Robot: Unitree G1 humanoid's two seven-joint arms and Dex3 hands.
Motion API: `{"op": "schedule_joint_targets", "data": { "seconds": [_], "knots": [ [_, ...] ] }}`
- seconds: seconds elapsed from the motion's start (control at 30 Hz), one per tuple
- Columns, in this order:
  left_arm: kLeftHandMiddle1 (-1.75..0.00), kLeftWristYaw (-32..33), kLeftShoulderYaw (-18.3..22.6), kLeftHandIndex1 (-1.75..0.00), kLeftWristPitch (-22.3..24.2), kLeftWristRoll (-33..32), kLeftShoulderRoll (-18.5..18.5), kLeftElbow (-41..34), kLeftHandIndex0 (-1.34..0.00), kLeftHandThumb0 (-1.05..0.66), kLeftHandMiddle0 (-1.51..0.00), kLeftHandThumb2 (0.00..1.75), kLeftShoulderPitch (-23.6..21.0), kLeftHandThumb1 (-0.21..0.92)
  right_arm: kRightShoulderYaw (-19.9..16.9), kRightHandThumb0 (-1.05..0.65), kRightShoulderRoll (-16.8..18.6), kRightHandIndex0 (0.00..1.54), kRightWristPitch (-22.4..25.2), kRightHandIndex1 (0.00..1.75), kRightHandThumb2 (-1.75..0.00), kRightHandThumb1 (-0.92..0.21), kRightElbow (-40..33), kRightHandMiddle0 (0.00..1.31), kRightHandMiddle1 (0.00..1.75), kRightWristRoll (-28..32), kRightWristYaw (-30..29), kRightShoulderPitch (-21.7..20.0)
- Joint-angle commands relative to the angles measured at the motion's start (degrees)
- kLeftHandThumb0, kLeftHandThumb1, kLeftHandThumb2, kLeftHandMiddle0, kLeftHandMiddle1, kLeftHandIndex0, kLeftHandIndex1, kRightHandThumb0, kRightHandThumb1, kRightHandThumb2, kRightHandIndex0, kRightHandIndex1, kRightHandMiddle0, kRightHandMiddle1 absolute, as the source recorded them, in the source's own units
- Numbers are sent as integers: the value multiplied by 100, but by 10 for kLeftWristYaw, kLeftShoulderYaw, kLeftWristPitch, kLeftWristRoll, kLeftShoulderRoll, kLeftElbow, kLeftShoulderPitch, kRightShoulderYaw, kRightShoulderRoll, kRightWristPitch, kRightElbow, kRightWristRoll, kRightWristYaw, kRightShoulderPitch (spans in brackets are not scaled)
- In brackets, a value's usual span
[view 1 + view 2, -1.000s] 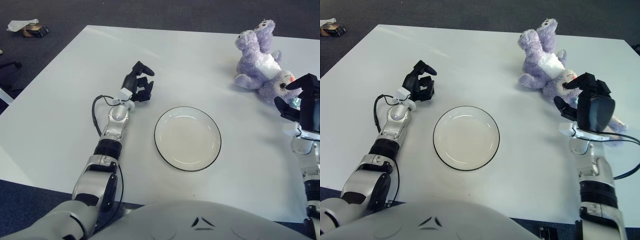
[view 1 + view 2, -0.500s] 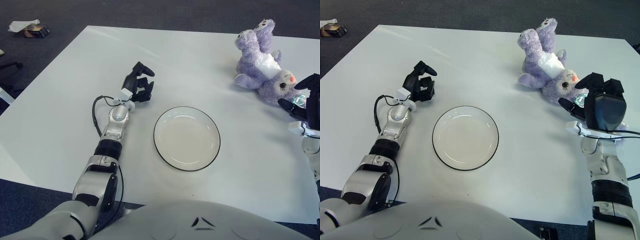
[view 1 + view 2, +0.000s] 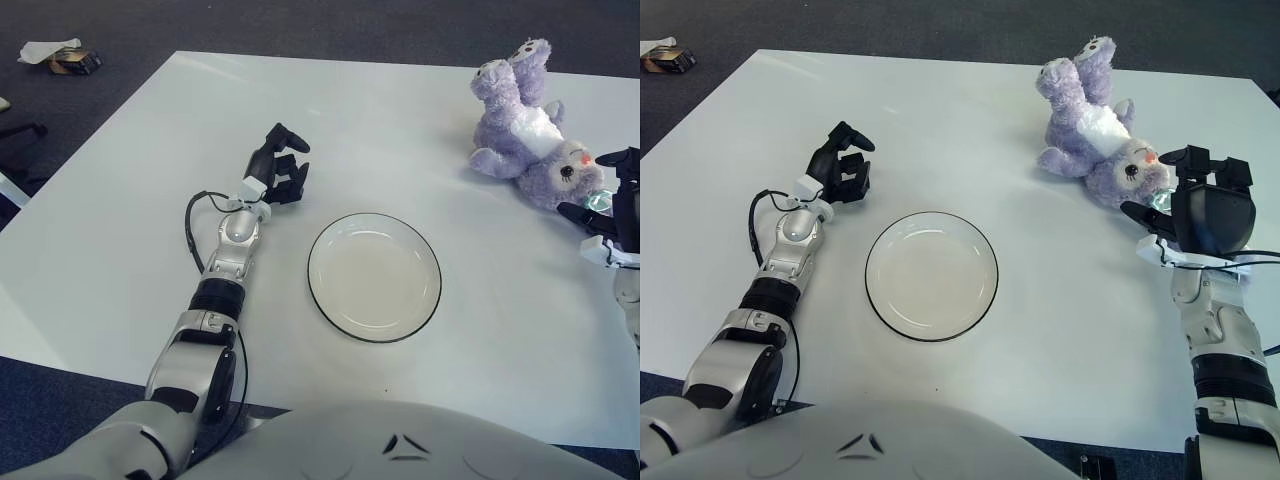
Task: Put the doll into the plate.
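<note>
No brand, label or writing can be read on anything in view.

Nearest the robot, a round plate [image 3: 931, 275] with a thin dark rim and a pale, bare centre lies flat on the white table [image 3: 970, 130]. It sits below and to the right of the left hand's fingertips, near them but clearly apart.

The left hand [image 3: 842, 170] is raised just above the table beyond the plate's left side, its forearm stretched along the surface. Its dark fingers [image 3: 851, 138] are loosely curled in toward the palm with a gap between them, and they hold nothing.

At the right edge, the right hand [image 3: 1200, 205] is lifted over the table with its fingers [image 3: 1139, 214] spread apart and the edge of the doll's head between them. The doll's head lies mostly to the left of and beyond these fingertips, very close; whether they touch it cannot be told.

The doll [image 3: 1095, 122] is a lavender plush animal with a white belly, a dark eye and a small pink-orange nose. It lies on its back on the far right part of the table, feet pointing away, head nearest the right hand, well apart from the plate.

Beyond the table's far left corner, on dark carpet, lies a small dark object [image 3: 72, 61] with something white beside it.
</note>
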Motion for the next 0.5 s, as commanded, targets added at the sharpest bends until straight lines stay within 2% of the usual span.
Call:
{"op": "schedule_joint_targets", "data": {
  "seconds": [0.0, 0.2, 0.23, 0.37, 0.47],
  "knots": [
    [-175, 9, -6, -175, 4, 6, -9, 24, -33, -38, -94, 83, 39, 70, 3, -93, -10, 2, 11, 33, -24, -90, -7, 0, 76, 16, 20, -4],
    [-175, 11, -6, -175, 4, 10, -7, 25, -33, -38, -94, 83, 39, 69, 3, -100, -12, 0, 9, 10, -24, -92, -11, 0, 55, 41, 54, -5],
    [-175, 11, -6, -175, 4, 10, -7, 25, -33, -38, -94, 83, 39, 69, 3, -102, -13, 0, 8, 6, -26, -92, -12, 0, 45, 45, 62, -5],
    [-175, 8, -6, -175, 6, 7, -6, 24, -33, -38, -94, 83, 39, 70, 13, -104, -17, 0, -6, 1, -31, -92, 22, 0, 20, 63, 83, -32],
    [-175, 7, -6, -175, 7, 7, -5, 24, -33, -38, -94, 83, 39, 70, 10, -105, -15, 0, -11, 0, -35, -92, 15, 0, 7, 82, 99, -28]
  ]
}}
